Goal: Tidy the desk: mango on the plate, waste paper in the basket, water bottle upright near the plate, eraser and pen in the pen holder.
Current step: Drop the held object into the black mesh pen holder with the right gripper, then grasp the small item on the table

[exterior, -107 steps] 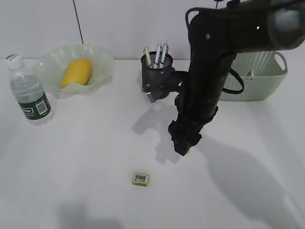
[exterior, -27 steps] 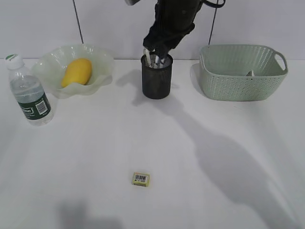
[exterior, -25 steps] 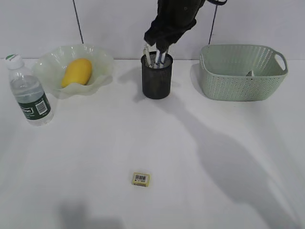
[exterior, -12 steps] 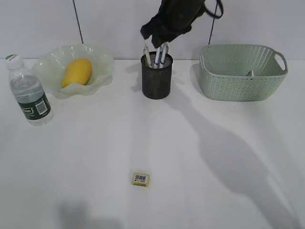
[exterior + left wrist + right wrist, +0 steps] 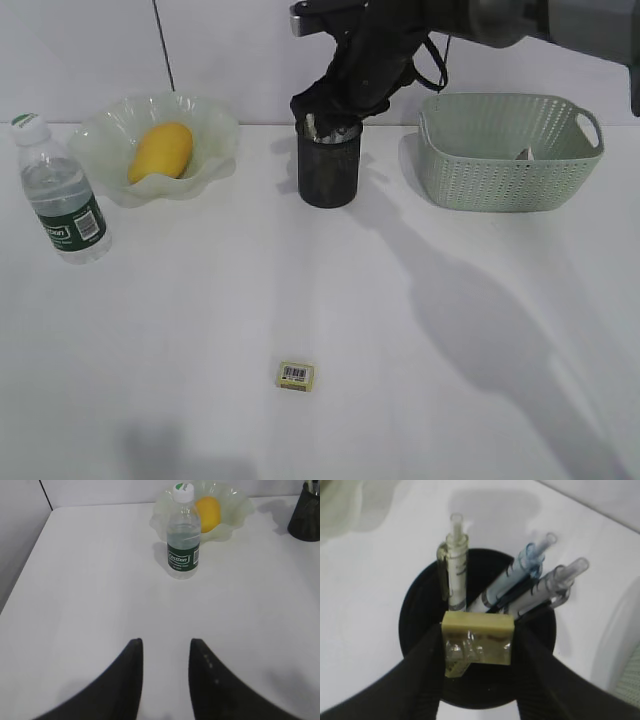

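Eraser (image 5: 478, 639), small, light and firm-looking, is pinched across its flat sides by the right gripper (image 5: 478, 647) above the pen holder (image 5: 420, 630). Left gripper (image 5: 165, 672) hangs empty, jaws apart.

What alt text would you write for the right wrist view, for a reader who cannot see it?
The right end effector holds a small yellowish eraser directly above the open mouth of the black pen holder. Three pens already stand inside the holder, which rests on the white desk.
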Available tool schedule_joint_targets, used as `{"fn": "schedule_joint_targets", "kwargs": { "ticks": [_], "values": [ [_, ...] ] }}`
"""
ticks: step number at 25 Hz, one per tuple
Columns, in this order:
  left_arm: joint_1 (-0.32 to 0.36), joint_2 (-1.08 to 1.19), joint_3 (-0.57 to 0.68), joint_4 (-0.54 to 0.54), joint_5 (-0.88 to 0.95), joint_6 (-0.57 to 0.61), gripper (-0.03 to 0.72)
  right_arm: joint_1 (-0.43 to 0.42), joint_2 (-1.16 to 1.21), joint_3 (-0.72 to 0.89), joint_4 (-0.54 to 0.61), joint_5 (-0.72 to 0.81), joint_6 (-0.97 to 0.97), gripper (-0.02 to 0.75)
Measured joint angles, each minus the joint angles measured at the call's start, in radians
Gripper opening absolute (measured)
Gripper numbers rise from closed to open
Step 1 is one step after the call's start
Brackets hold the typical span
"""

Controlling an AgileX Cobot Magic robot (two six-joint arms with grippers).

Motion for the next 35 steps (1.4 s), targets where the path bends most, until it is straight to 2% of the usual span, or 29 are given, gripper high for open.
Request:
{"fn": "schedule_joint_targets", "kwargs": {
  "ticks": [2, 6, 9, 13, 24, 28, 35],
  "values": [
    [0.0, 0.0, 0.0, 0.0, 0.0, 0.0, 0.246, -0.001, 0.0, 0.0, 0.0, -0.008, 0.001, 0.362],
    [0.0, 0.0, 0.0, 0.0, 0.0, 0.0, 0.246, -0.001, 0.0, 0.0, 0.0, -0.016, 0.003, 0.546],
    [0.0, 0.0, 0.0, 0.0, 0.0, 0.0, 0.246, -0.001, 0.0, 0.0, 0.0, -0.015, 0.003, 0.587],
    [0.0, 0.0, 0.0, 0.0, 0.0, 0.0, 0.246, -0.001, -0.006, -0.011, 0.0, 0.042, 0.003, 0.593],
    [0.0, 0.0, 0.0, 0.0, 0.0, 0.0, 0.246, -0.001, -0.09, -0.161, 0.0, 0.427, 0.005, 0.584],
    [0.0, 0.0, 0.0, 0.0, 0.0, 0.0, 0.246, -0.001, -0.109, -0.161, 0.0, 0.464, 0.005, 0.577],
    [0.0, 0.0, 0.0, 0.0, 0.0, 0.0, 0.246, -0.001, -0.19, -0.105, 0.065, 0.469, 0.005, 0.526]
  ]
}}
